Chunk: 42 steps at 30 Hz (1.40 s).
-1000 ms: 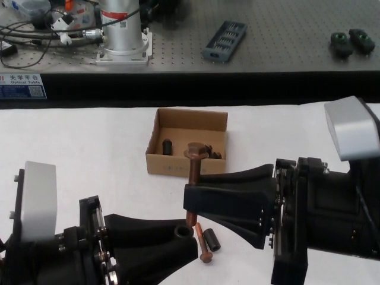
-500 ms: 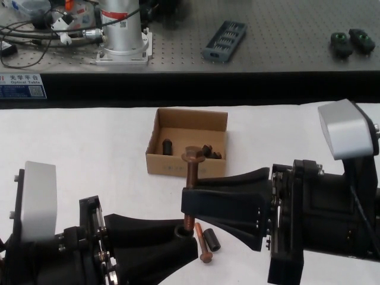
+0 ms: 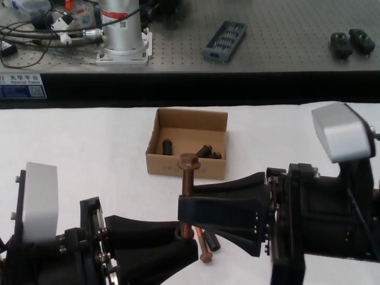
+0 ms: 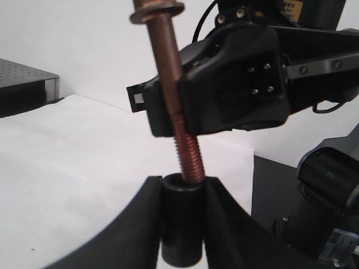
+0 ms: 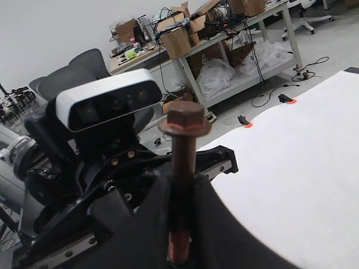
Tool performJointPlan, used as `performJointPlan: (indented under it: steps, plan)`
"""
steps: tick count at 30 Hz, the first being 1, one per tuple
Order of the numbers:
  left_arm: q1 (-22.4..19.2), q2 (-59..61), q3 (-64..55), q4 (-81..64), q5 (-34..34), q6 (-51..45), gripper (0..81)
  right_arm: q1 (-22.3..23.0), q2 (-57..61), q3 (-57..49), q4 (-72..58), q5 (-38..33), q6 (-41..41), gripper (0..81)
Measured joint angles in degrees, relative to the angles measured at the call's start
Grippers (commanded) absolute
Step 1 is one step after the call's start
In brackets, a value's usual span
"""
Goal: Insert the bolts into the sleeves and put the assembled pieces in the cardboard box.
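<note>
Nearest, the left jaws are clamped across a short black cylindrical sleeve (image 4: 180, 224), holding it upright with its open mouth free. Just above, the right jaws are shut on the shank of a long copper-coloured hex-head bolt (image 4: 170, 84), head up. Its threaded tip meets the sleeve's mouth; how deep it sits cannot be told.

Both parts look like rigid, dense metal. The smooth round shank could pivot in the grip, so a hold below the head, leaving the thread bare, seems right. The sleeve is best gripped round its middle.

On the white-covered worktop (image 3: 89, 142) just beyond lie a spare copper-coloured bolt (image 3: 203, 249) and a loose black sleeve (image 3: 209, 239), side by side. Farther off stands the open brown cardboard box (image 3: 178, 168), with a few dark pieces (image 3: 168, 145) inside.
</note>
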Motion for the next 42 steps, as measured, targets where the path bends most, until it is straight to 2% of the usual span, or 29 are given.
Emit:
performJointPlan:
  steps: [10, 12, 17, 18, 23, 29, 34, 37, 42]
  plan:
    - [0.00, 0.00, 0.30, 0.42, -0.18, 0.00, 0.6, -0.16, 2.74, 0.00, -2.43, -1.71, -0.31, 3.0]
    - [0.00, 0.00, 0.30, 0.42, -0.18, 0.00, 0.6, -0.32, 2.74, 0.00, -2.43, -2.62, -1.69, 0.3]
    - [0.00, 0.00, 0.30, -1.08, -0.57, 0.00, 0.6, -0.30, 2.86, 0.00, -2.59, -5.09, -4.00, 34.8]
    - [0.00, 0.00, 0.30, -1.32, -0.91, 0.00, 0.6, -0.30, 2.84, 0.00, -2.59, -5.40, -4.16, 37.1]
    - [0.00, 0.00, 0.30, -1.49, -2.60, 0.00, 0.6, -0.30, 2.84, 0.00, -2.83, -4.67, -4.93, 32.1]
    - [-0.16, 0.00, 0.30, -1.93, -6.62, 0.00, 0.6, -0.49, 1.13, 0.00, -2.18, -2.31, -5.10, 32.2]
    - [-0.16, 0.00, 0.18, -2.53, -10.83, 0.00, 0.6, -1.40, -4.71, 0.00, 0.96, 1.72, -6.93, 31.6]
    - [-0.16, 0.00, -0.14, -1.91, -14.25, 0.00, 0.6, -2.53, -8.00, 0.00, 4.80, 4.53, -8.85, 25.7]
    - [-0.16, 0.00, -4.26, 7.51, -16.78, -0.58, 0.6, -4.92, -15.69, 0.00, 15.67, 9.21, -14.66, 8.7]
